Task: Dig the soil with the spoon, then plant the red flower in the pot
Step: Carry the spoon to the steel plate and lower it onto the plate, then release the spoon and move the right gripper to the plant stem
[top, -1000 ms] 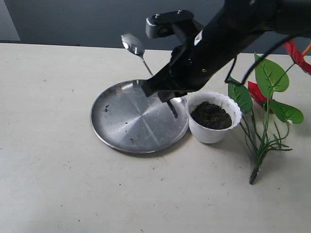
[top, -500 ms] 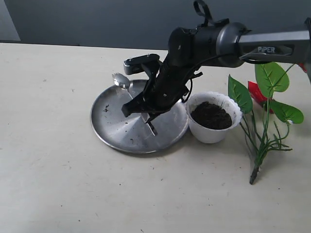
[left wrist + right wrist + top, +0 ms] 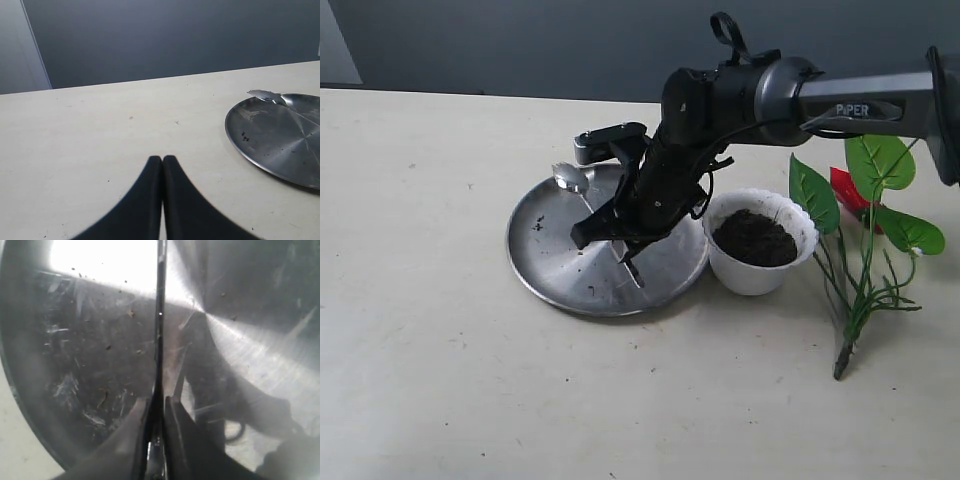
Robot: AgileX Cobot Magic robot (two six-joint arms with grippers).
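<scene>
Since a second ago the right gripper [image 3: 620,243] has dropped lower over the steel plate [image 3: 555,262], and the spoon [image 3: 582,192] it carries has tipped from high in the air to lie low, its bowl near the plate's far rim. In the right wrist view the fingers [image 3: 176,430] are pinched narrow on the spoon's thin handle [image 3: 159,325], which runs straight out over the scratched, crumb-flecked metal. The left gripper [image 3: 162,172] hangs above bare worktop [image 3: 100,150] with its two dark fingers [image 3: 145,190] pressed together — holding nothing.

The worktop is pale cream and lightly speckled; behind it stands a dull blue-grey wall [image 3: 520,40]. Just beside the plate, on its right in the exterior view, sits the white scalloped pot [image 3: 760,243], full of dark soil [image 3: 755,238]. The right arm [image 3: 790,95] stretches over it. The red flower [image 3: 868,215] lies on the worktop further right — stems toward the camera, leaves near the pot.
</scene>
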